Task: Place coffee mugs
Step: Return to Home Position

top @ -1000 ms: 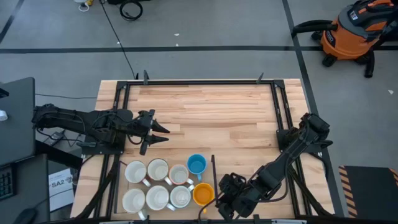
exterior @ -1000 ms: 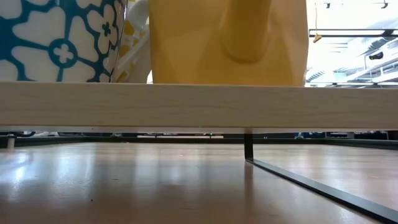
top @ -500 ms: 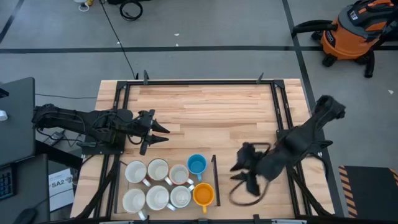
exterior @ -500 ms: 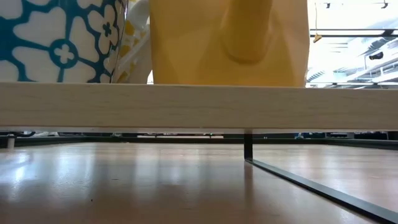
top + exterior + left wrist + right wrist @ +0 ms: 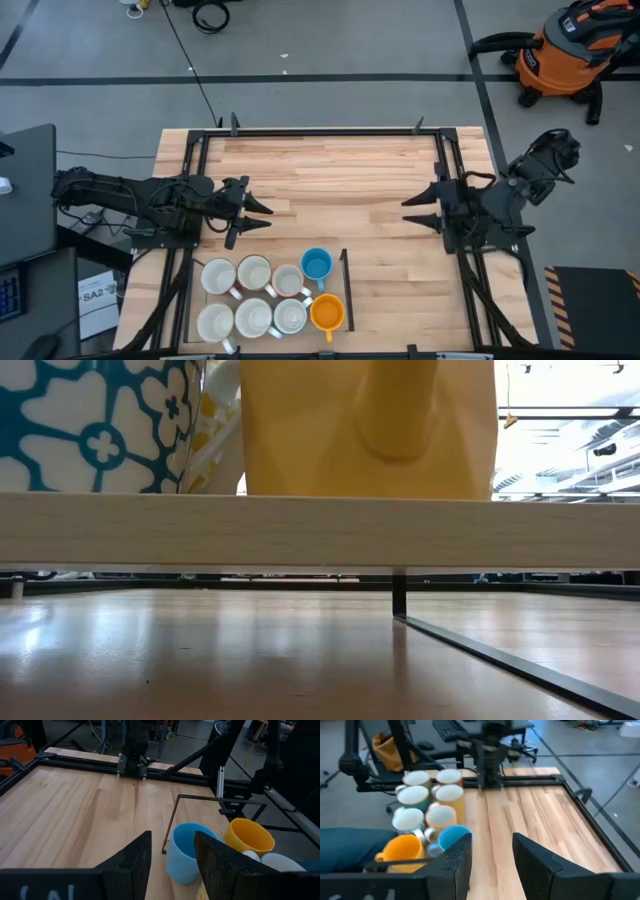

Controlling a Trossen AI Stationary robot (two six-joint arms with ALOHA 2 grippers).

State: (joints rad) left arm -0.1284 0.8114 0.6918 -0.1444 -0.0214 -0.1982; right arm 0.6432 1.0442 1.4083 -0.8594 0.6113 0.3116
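Eight coffee mugs stand upright in two rows by the table's near edge. In the high view the blue mug (image 5: pixel 316 264) and the orange-yellow mug (image 5: pixel 327 312) are at the right end of the group, with white ones (image 5: pixel 254 272) to their left and a reddish-brown one (image 5: pixel 288 280) among them. My left gripper (image 5: pixel 255 210) hovers open at the table's left side, fingers pointing right, beyond the mugs. My right gripper (image 5: pixel 415 210) hovers open at the table's right side, fingers pointing left. The left wrist view shows the blue mug (image 5: pixel 187 850) past the open left gripper (image 5: pixel 172 837).
A thin black wire frame (image 5: pixel 343 275) stands beside the blue and orange-yellow mugs. Black rails (image 5: pixel 320 132) run along the table's far and side edges. Bare wood (image 5: pixel 340 190) lies between the two grippers. In the low view a pale wooden bar (image 5: pixel 300 530) carries a blue-flowered mug (image 5: pixel 90 420) and a yellow mug (image 5: pixel 370 420).
My right arm has swung from the near edge, beside the orange-yellow mug, up and away toward the table's right side and farther from the mugs, turning so that its fingers now point left. The mugs have not moved.
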